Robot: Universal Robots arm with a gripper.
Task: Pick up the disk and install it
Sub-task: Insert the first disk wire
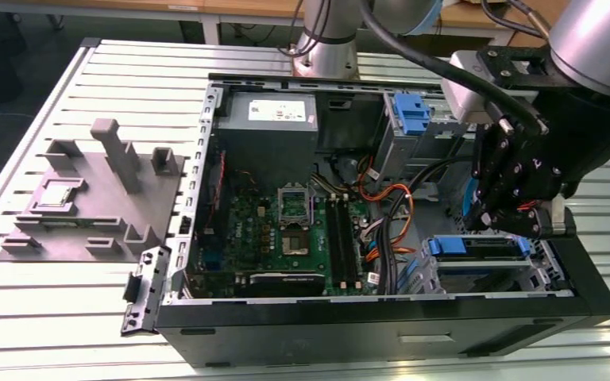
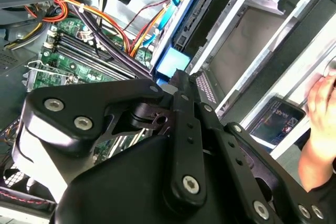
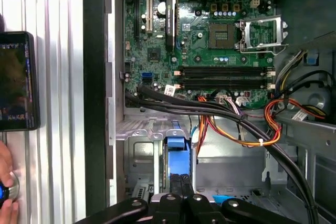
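Note:
The disk (image 1: 476,247), a drive in a blue carrier frame, lies in the drive cage at the front corner of the open computer case (image 1: 390,317), on the exterior view's right. In the first wrist view the disk (image 3: 175,156) is seen edge-on with its blue tab up. My gripper (image 1: 504,228) hangs right over it. In both wrist views its two black fingertips are pressed together, with my gripper (image 3: 181,179) (image 2: 177,75) at the blue carrier's edge. I cannot tell whether they touch it.
Orange and black cables (image 3: 236,124) run beside the cage, next to the motherboard (image 1: 283,230). A bare blue bracket (image 1: 411,111) stands in the upper bay. A grey stand (image 1: 93,198) sits left of the case. A person's hand (image 2: 320,124) and a dark phone (image 3: 18,80) lie beside the case.

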